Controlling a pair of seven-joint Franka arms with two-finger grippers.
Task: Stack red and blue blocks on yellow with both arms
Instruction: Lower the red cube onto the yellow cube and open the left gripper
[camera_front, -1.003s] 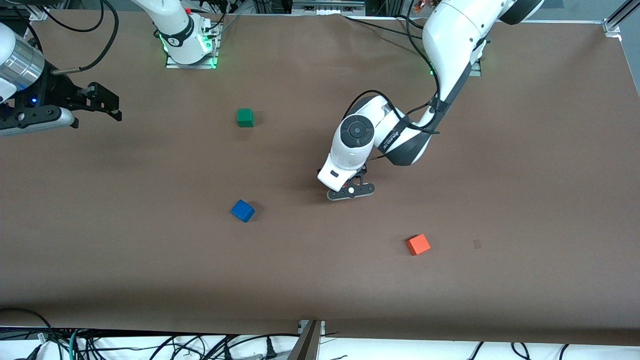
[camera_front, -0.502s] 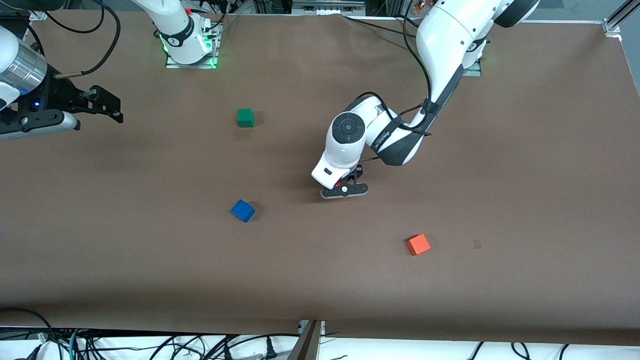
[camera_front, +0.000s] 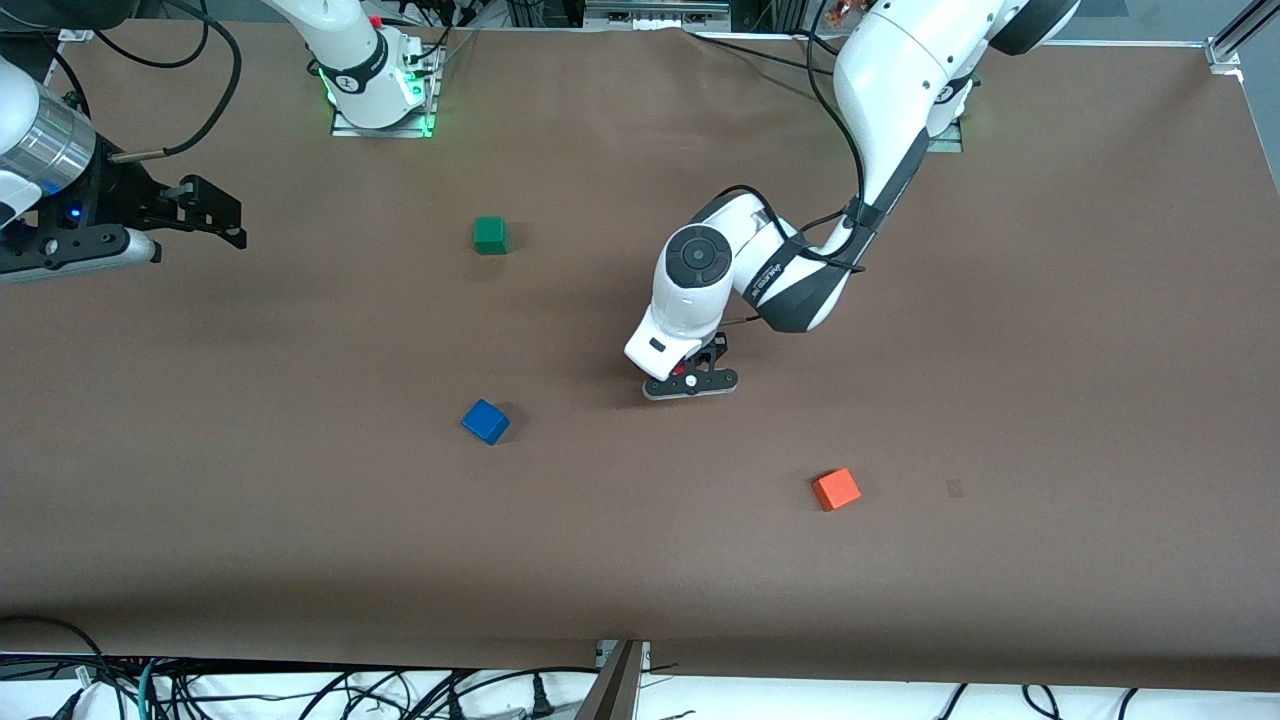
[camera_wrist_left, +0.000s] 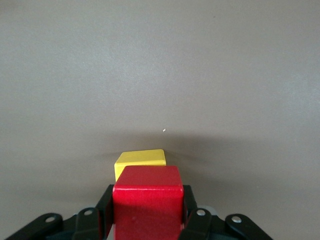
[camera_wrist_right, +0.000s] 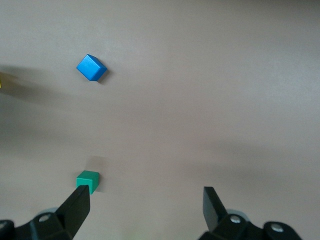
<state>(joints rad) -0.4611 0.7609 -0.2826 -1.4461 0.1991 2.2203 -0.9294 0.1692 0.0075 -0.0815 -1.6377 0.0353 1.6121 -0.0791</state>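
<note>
1. The left hand reaches down at mid-worktop, clamped on the red block, which sits over the yellow block; contact cannot be told.
2. The right hand waits, spread wide, raised at the right arm's end.
3. The blue block lies apart on open worktop, nearer the front camera than the green cube; the orange cube is nearest.

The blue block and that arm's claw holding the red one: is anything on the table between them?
Nothing. The front view shows only bare brown table between the blue block and the left gripper, which grips the red block.
</note>
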